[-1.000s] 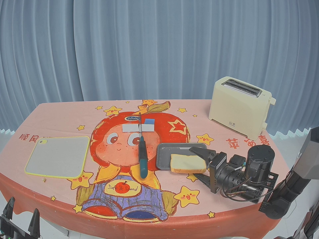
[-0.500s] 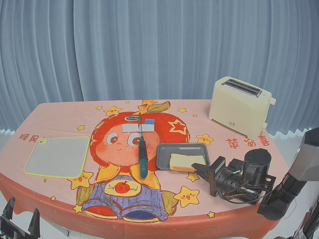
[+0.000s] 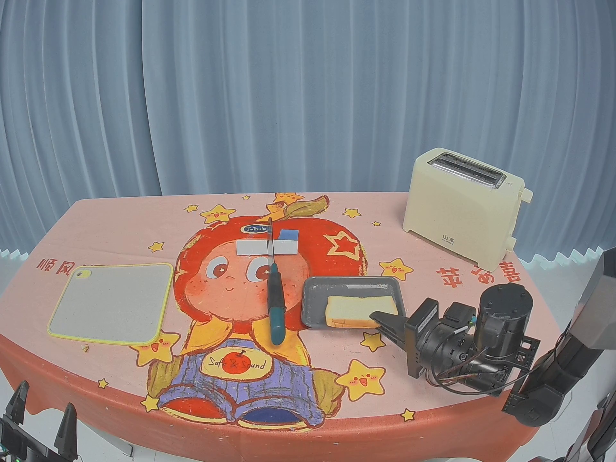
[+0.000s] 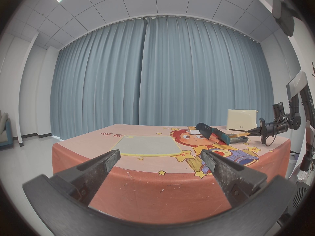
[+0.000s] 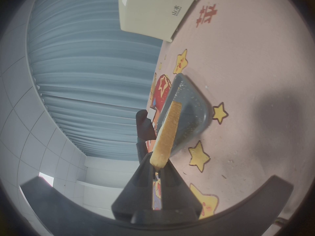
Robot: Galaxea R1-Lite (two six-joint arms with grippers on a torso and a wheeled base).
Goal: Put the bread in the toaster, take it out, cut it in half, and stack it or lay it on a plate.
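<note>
While bread (image 3: 359,309) lies in the tray (image 3: 319,296), right gripper (image 3: 376,317) sits closed on its edge; likely pickup step.

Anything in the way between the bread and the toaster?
Nothing visible does. The bread lies on the tray, only bare tablecloth between it and the toaster; the knife lies left of the tray.

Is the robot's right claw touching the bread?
Touching. In the right wrist view, the near corner of the bread sits pinched between the fingertips of the right claw, with no gap showing.
</note>
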